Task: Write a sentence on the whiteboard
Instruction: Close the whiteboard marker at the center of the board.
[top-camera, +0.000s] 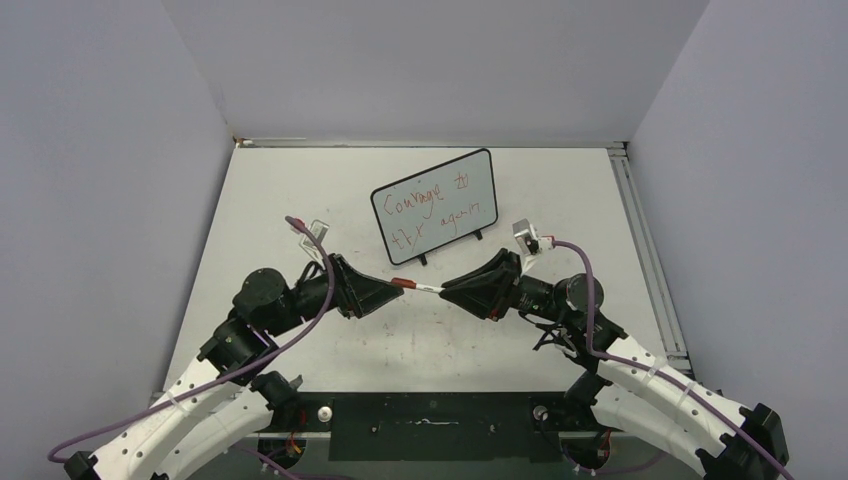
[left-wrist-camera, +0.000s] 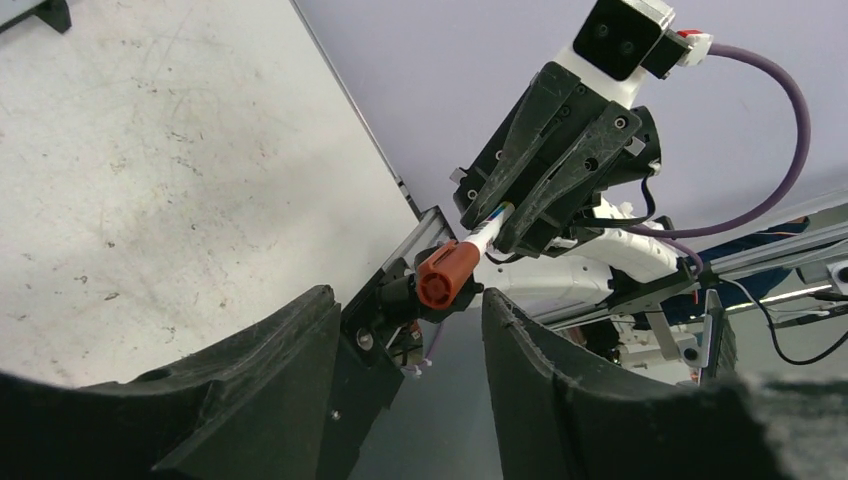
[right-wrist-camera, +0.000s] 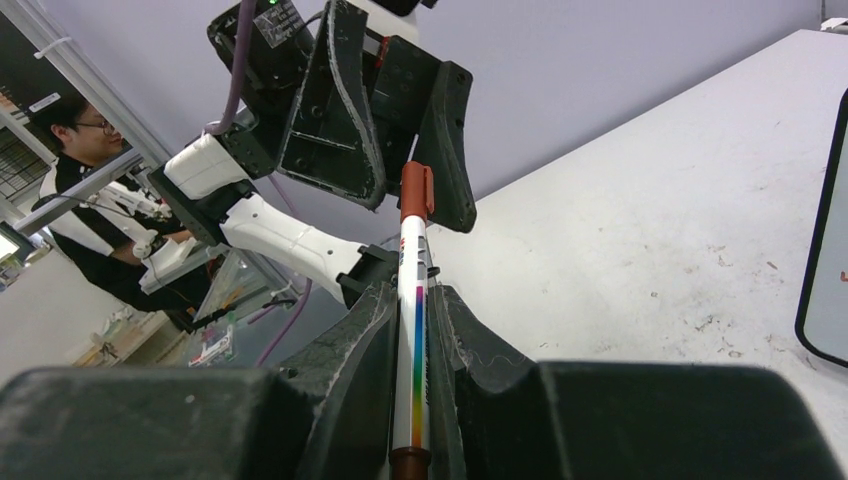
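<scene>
Clamping the marker (right-wrist-camera: 411, 270) by its white barrel, the right gripper (right-wrist-camera: 413, 295) is closed tight on it. The barrel's rear end is lost between the fingers, and the writing tip is hidden under the red cap (right-wrist-camera: 415, 190). The left gripper (left-wrist-camera: 408, 298) is only partly open and holds nothing. The cap sits at the mouth of its fingers; contact cannot be told.

Both grippers meet nose to nose on the near side of the whiteboard (top-camera: 430, 228), well above the table (top-camera: 560, 200), with nothing between them and the board. The left forearm reaches in from the board's near left and the right from its near right, elbows bent outward. A purple cable (top-camera: 585, 270) loops off each wrist.

The whiteboard is propped on its two feet mid-table, skewed, its left end nearer the arms. The sentence (top-camera: 420, 200) is in red, in two lines. The top line reads "Courage to"; the lower line is hard to make out.

In the right wrist view only a black-framed edge of the board shows, cut off at the border. A person (right-wrist-camera: 75, 130) with glasses stands beyond the table, partly behind the left arm.
</scene>
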